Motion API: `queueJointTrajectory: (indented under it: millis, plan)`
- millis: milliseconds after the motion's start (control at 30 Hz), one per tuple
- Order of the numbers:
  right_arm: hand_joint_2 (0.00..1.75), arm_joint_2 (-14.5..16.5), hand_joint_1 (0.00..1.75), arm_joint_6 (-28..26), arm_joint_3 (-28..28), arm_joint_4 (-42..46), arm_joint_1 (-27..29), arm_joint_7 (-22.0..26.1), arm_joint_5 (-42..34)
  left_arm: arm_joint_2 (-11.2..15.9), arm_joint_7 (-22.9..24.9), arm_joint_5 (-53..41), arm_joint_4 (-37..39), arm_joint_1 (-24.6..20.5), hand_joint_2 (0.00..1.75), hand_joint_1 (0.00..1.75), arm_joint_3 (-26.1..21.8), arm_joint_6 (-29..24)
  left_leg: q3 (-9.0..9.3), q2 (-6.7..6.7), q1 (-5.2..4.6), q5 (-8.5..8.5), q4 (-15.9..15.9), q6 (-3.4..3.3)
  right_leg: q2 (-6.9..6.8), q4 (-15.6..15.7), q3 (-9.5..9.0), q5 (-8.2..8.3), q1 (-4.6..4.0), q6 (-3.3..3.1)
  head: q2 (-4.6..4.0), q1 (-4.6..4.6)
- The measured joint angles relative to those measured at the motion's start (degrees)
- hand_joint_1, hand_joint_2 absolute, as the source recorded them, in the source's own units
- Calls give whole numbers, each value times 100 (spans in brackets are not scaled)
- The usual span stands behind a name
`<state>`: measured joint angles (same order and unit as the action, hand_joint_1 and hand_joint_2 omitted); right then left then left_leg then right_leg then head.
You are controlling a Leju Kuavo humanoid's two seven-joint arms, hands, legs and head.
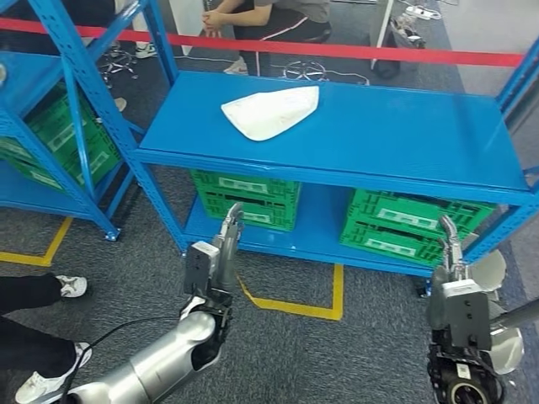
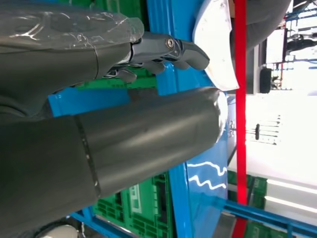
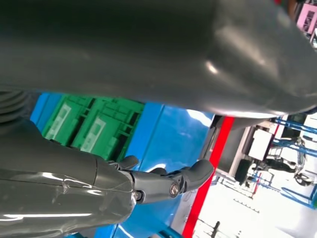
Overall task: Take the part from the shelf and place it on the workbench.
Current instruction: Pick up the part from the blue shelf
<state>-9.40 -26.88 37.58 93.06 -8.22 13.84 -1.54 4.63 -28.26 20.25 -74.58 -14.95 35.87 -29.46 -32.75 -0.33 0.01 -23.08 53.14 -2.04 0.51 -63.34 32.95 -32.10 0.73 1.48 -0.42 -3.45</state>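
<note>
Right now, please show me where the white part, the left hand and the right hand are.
white part [image 1: 270,112], head view, middle of its top face.
left hand [image 1: 222,244], head view, back of the hand.
right hand [image 1: 452,252], head view, back of the hand.

white part [image 1: 272,112] on blue shelf [image 1: 394,135]; green crates [image 1: 247,199]; red barrier tape [image 1: 356,50]; yellow floor lines [image 1: 289,305]

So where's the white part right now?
In the head view, the white part lies on the blue shelf's top deck, left of centre, above the green crate.
</note>
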Motion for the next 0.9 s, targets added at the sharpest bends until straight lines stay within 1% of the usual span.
queueJointTrajectory:
  millis: [33,67,100,133,167,200,233,267,300,333,400,433,467,500,533,567,600,633,667,700,733,767,800,833,900]
  plan:
    - [0,0,0,-2,5,-1,5,-12,4,-2,1,-1,0,10,0,0,0,-1,34,-1,0,-30,0,-8,-2,-432,244,-139,3,18,0,26]
    - [0,-1,0,-3,11,-1,17,-23,9,-2,1,-1,0,27,0,0,0,-1,70,-6,-1,-61,2,-8,-2,-755,453,-196,7,34,0,36]
    - [0,-1,0,-3,16,-2,28,-32,13,-2,1,0,0,46,0,0,0,-2,112,-17,-1,-96,3,-4,-3,-898,586,-146,13,47,0,39]
    - [0,-2,0,-3,17,-2,33,-39,13,-2,2,0,0,63,0,0,0,-4,166,-31,0,-135,6,5,-4,-770,587,43,21,54,0,45]
    - [0,-2,0,-3,17,-2,31,-41,14,-2,2,1,-2,75,0,0,0,-4,228,-46,2,-178,9,19,-3,-426,478,319,32,58,0,48]
    - [0,-2,0,-4,18,-3,28,-40,14,-1,1,1,-4,81,0,0,1,-5,285,-61,4,-225,13,41,8,-9,314,572,44,58,0,51]
    - [0,-2,0,-4,22,-4,26,-39,14,-1,1,1,-9,79,0,0,1,-5,321,-78,-3,-267,28,68,26,371,146,744,47,55,0,62]
    - [0,-2,0,-5,26,-4,23,-37,14,0,0,4,-15,74,0,0,1,-4,322,-93,-10,-292,44,95,43,619,29,808,46,34,0,70]
    - [0,-2,0,-7,30,-5,24,-35,14,1,-1,7,-20,72,0,0,1,-4,306,-106,-15,-305,58,119,57,736,-32,790,39,9,0,64]
    - [0,-2,0,-8,34,-4,25,-33,13,1,-1,9,-24,72,0,0,0,-4,284,-119,-19,-308,69,141,61,777,-54,759,29,-22,0,55]
    - [0,-2,0,-9,37,-2,23,-29,12,5,-3,13,-32,80,0,0,0,-4,258,-107,-10,-360,129,194,51,809,-97,731,41,-94,0,16]
    - [0,-2,0,-7,37,-1,15,-26,12,7,-5,14,-36,73,0,0,0,-4,188,-87,-7,-434,288,225,41,823,-131,715,50,-130,0,-6]
    - [0,-2,0,-5,37,1,8,-22,12,9,-8,14,-40,63,0,0,0,-4,34,-63,-2,-550,582,257,26,836,-168,698,60,-164,0,-30]
    - [0,-2,0,-1,38,0,5,-19,12,9,-10,15,-42,56,0,0,0,-4,-203,-38,5,-685,989,280,10,840,-190,676,58,-188,0,-55]
    - [0,-2,0,3,40,-1,6,-19,12,9,-10,16,-42,58,0,0,0,-3,-494,-26,12,-810,1436,297,-6,841,-209,652,56,-205,0,-75]
    - [0,-2,0,5,43,-2,8,-19,12,10,-9,18,-42,71,0,0,0,-3,-757,-18,19,-873,1790,305,-18,841,-231,627,54,-212,0,-85]
    - [0,-2,0,7,47,-3,11,-20,12,12,-9,20,-42,86,0,0,0,-2,-926,-15,24,-827,1949,304,-27,841,-262,596,53,-212,0,-93]
    - [0,-2,0,6,49,-4,12,-20,12,15,-9,21,-42,96,0,0,0,-2,-968,-12,27,-660,1864,293,-35,842,-304,562,52,-207,0,-106]
    - [0,-2,0,6,51,-4,11,-20,12,19,-9,22,-42,97,0,0,0,-2,-879,-4,29,-402,1547,271,-44,843,-357,525,51,-198,0,-121]
    - [0,-2,0,6,53,-4,10,-20,12,23,-9,22,-42,93,0,0,0,-2,-708,18,27,-117,1098,242,-53,845,-414,484,50,-187,0,-138]
    - [0,-2,0,6,54,-4,7,-20,12,25,-9,23,-42,85,0,0,0,-2,-528,52,9,69,677,218,-62,848,-460,441,36,-164,0,-147]
    - [0,-2,0,6,55,-4,2,-20,12,26,-9,22,-43,78,0,0,0,-2,-395,77,-8,166,380,196,-70,855,-490,404,28,-136,0,-148]
    - [0,-2,0,6,56,-3,-2,-19,12,26,-9,22,-43,73,0,0,0,-2,-324,90,-28,173,226,178,-77,867,-509,370,21,-103,0,-138]
    - [0,-2,0,6,57,-3,-6,-19,12,27,-9,21,-44,69,0,0,0,-2,-303,83,-50,124,191,161,-86,886,-524,344,15,-66,0,-120]
    - [0,-2,0,6,58,2,-11,-14,12,27,-10,21,-49,69,0,0,0,-1,-252,37,-35,98,147,113,-107,903,-566,291,26,-1,0,-96]
